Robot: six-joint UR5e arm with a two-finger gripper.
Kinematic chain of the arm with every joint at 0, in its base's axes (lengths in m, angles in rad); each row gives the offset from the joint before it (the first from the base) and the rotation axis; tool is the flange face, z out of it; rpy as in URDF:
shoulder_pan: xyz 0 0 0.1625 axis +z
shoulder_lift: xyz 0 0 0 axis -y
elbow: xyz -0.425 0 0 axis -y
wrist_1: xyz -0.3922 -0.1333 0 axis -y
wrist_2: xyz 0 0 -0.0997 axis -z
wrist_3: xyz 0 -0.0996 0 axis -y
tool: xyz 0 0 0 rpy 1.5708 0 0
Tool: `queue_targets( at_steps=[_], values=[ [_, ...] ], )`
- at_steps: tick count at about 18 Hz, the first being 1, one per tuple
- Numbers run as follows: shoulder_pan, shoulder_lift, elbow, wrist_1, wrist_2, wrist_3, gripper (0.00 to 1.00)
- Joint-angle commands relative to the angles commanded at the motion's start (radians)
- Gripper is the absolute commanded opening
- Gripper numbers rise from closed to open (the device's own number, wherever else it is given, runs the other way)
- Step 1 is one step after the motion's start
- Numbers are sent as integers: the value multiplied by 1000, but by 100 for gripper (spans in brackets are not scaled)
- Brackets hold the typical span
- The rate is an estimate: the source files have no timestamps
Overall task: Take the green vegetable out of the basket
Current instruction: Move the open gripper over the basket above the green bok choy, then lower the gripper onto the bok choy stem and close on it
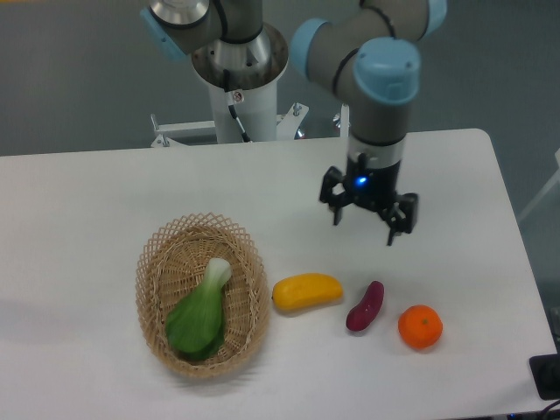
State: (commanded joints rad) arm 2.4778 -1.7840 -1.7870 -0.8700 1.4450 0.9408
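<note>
The green vegetable (199, 311) lies inside the basket (153, 262), pale stem end pointing up toward the back rim and the broad leaves spread toward the front rim, the whole thing slightly tilted off the basket's long axis. The basket sits in the front left part of the table (87, 201). My gripper (367, 220) hangs over the table well to the right and behind it, jaws apart and empty. I judge this as the approach leg: I would carry the gripper left and forward over the basket, turn the wrist so the fingers straddle the vegetable across its narrow waist between stem and leaves, then descend without catching the lattice rim. The yellow fruit (306, 291) lies just beside the basket's right edge, so I'd come in from above.
</note>
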Motion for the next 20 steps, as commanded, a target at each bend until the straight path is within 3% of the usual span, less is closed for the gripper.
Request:
queue_targets(
  at_steps=[2,9,13,20],
  values=[
    [-58,-2,-34,12,26,-60,100],
    [-233,-37,-46,19,57,-250,100],
    [-292,-84,-40,40,83,-329,100],
    [-335,-156,-46,63,117,-333,100]
  ],
)
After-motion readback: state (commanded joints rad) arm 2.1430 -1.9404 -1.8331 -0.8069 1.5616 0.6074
